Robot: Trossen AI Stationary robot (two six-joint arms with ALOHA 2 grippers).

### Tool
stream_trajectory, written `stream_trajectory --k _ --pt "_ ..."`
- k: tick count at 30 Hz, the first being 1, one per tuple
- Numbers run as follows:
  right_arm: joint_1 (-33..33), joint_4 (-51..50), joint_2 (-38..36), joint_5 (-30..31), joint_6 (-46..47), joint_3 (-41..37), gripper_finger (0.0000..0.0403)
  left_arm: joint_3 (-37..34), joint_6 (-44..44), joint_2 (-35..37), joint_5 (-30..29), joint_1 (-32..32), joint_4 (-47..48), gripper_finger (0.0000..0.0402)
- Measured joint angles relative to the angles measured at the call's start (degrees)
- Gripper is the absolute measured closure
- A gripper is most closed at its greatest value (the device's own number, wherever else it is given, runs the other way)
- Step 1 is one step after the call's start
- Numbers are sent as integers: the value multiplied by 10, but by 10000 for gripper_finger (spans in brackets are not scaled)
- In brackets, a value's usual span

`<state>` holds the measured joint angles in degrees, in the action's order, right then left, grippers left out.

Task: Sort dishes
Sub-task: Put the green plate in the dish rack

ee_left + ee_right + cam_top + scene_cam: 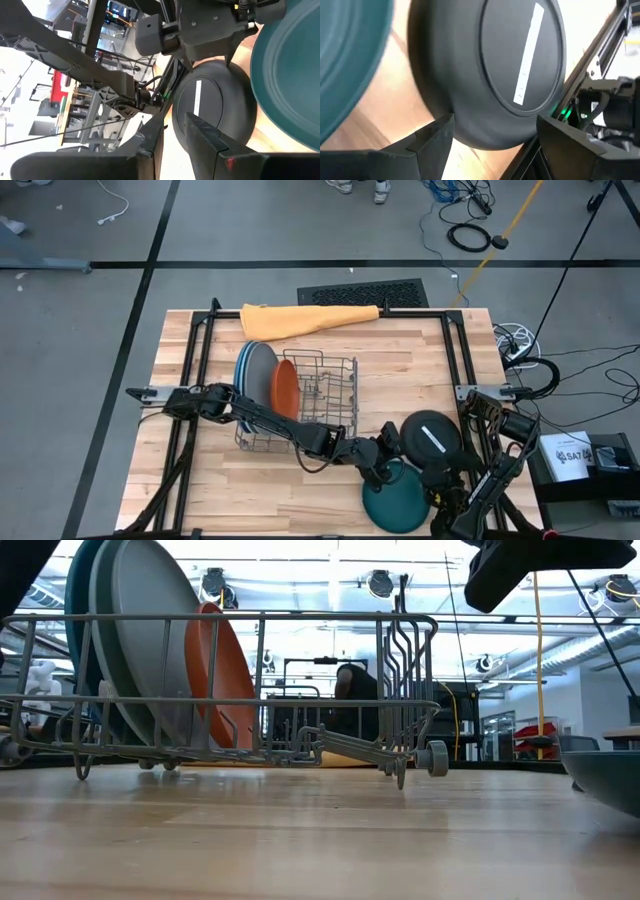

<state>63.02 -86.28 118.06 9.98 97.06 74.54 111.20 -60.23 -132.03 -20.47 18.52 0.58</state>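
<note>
On the wooden surface [200, 490], the left hand [392, 438] hangs open between a round teal plate [395, 498] and a black white-striped plate [432, 437]. The right hand [440, 492], open, sits near that black plate. An orange plate [285, 388] stands in the wire rack [335, 395].

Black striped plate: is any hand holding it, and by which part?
Nothing holds it. The right hand is open, fingers either side of the black plate at its rim, not closed on it. The left hand is open and empty.
</note>
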Motion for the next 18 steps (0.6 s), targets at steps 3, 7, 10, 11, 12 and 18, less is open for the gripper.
stream_trajectory --k 3,7,10,11,12,18 --pt "0 -4 0 1 19 0 143 0 0 0 0 0 2 322" --pt "1 -33 0 -8 40 8 184 0 46 0 -10 0 4 322" --pt "4 -35 -6 0 43 19 224 0 89 0 -28 1 13 322" --pt "4 -38 -10 3 48 22 238 0 97 0 -36 2 19 322" --pt "4 -39 -13 3 55 28 252 0 105 0 -43 3 24 322" --pt "9 -38 -32 10 56 92 319 20 139 1 -26 25 103 322"
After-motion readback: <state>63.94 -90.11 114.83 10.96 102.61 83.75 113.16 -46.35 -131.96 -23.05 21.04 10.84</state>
